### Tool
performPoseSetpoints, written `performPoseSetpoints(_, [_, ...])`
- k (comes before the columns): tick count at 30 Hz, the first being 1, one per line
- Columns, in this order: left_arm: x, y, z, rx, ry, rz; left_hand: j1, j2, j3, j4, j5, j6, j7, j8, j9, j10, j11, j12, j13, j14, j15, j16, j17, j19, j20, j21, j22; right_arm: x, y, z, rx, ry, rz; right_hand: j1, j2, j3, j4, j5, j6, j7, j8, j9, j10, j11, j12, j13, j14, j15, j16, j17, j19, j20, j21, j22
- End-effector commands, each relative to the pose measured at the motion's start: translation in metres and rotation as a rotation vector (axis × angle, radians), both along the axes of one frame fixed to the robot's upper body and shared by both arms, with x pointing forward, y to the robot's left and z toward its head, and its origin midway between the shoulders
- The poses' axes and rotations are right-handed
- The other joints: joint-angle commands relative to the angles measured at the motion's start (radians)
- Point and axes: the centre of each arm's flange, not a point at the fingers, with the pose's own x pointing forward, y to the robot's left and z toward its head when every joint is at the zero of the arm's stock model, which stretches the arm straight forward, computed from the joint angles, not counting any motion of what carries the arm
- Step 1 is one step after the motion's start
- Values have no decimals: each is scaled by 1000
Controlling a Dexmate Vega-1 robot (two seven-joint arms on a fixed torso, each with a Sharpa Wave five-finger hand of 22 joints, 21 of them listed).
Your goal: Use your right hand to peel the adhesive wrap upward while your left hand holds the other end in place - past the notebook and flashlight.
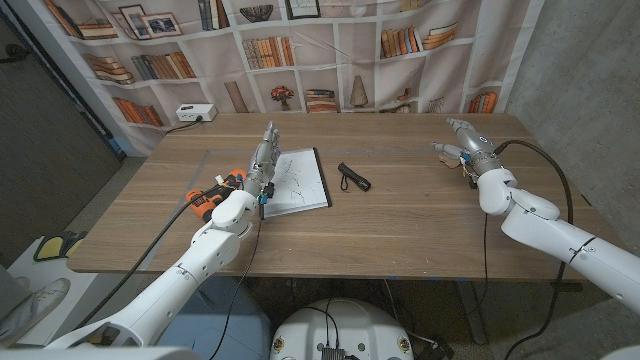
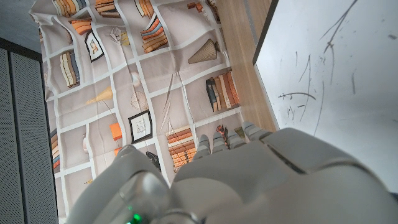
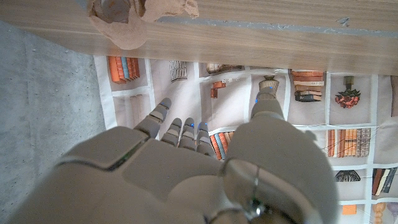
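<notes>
Over the bench [image 1: 400, 230], left robot hand [image 1: 262, 165] by the notebook [image 1: 295, 182], right robot hand [image 1: 462, 148] raised, both empty-fingered; next, locate the wrap.

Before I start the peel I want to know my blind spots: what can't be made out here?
- Wrap: head view, too faint on the table to trace.
- Left hand: head view, part of the notebook is hidden by the hand itself.
- Right hand: head view, clear enough to tell it is empty; the right wrist view sees its back.
- Orange tool: head view, partly behind the left arm.
</notes>
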Motion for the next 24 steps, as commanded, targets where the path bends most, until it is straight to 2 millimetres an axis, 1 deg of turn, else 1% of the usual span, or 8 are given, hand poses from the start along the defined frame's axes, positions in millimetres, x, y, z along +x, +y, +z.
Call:
performPoseSetpoints(1, [-2,1,-1,0,1,-2,7,2,7,-1,-1,7,0,-2,4,3,5,-2,4,5,1,1,2,3,-2,5,2,0,0,-4,-6,4,-19,44,10,24,-7,2,9,-18,3,5,8,-21,2,3,6,-28,2,0,5,-16,-4,2])
performPoseSetpoints(10, [-2,0,-1,3,4,-8,7,2,8,-1,-2,8,0,-2,4,4,3,-2,4,5,2,0,2,3,-1,5,2,-1,-1,-6,-5,1,-35,93,24,54,-9,-4,17,-34,1,5,15,-40,-1,3,10,-42,1,0,11,-33,-5,2])
performPoseSetpoints(13, [-2,-1,0,4,4,-10,6,2,8,-1,-2,7,0,-2,4,3,5,-3,4,4,1,0,2,3,-1,5,2,-1,-1,-8,-7,-6,-46,113,29,68,-6,-7,26,-45,1,5,20,-53,-1,3,15,-57,3,1,13,-45,-5,2])
performPoseSetpoints(15, [-2,-1,0,5,2,-11,6,2,8,-1,-2,7,0,-2,4,3,5,-3,4,5,1,0,2,3,-1,5,2,-1,-1,-10,-7,-14,-54,121,29,75,-1,-10,38,-52,4,5,41,-63,4,3,25,-66,6,2,20,-50,-3,2])
performPoseSetpoints(16, [-2,-1,0,4,2,-12,6,2,8,-1,-2,6,0,-2,4,3,5,-3,4,5,1,0,2,3,-1,5,2,-1,-1,-11,-5,-14,-57,124,36,83,9,-12,44,-71,3,5,46,-82,3,4,24,-82,7,5,14,-71,-6,2])
performPoseSetpoints(17, [-2,-2,0,5,2,-13,6,2,8,-1,-2,7,0,-2,4,3,4,-3,4,5,1,0,2,3,-2,5,2,-1,-2,-11,1,-16,-58,123,36,84,13,-12,46,-78,3,6,47,-89,2,4,24,-90,7,6,13,-80,-6,2])
performPoseSetpoints(21, [-1,-1,1,6,3,-11,6,2,9,-1,-2,7,-1,-2,4,3,4,-3,4,5,2,0,2,4,-2,5,2,-1,-3,-15,3,-45,-78,116,33,83,22,-14,60,-85,6,6,59,-99,5,4,31,-96,11,8,20,-82,-4,2])
performPoseSetpoints(24, [-1,-1,1,7,3,-12,6,2,9,-1,-2,7,-1,-2,4,3,4,-3,4,5,2,0,2,3,-2,5,2,-1,-3,-17,2,-61,-93,115,29,84,25,-14,63,-83,4,6,64,-97,4,4,38,-94,14,8,27,-80,-3,2])
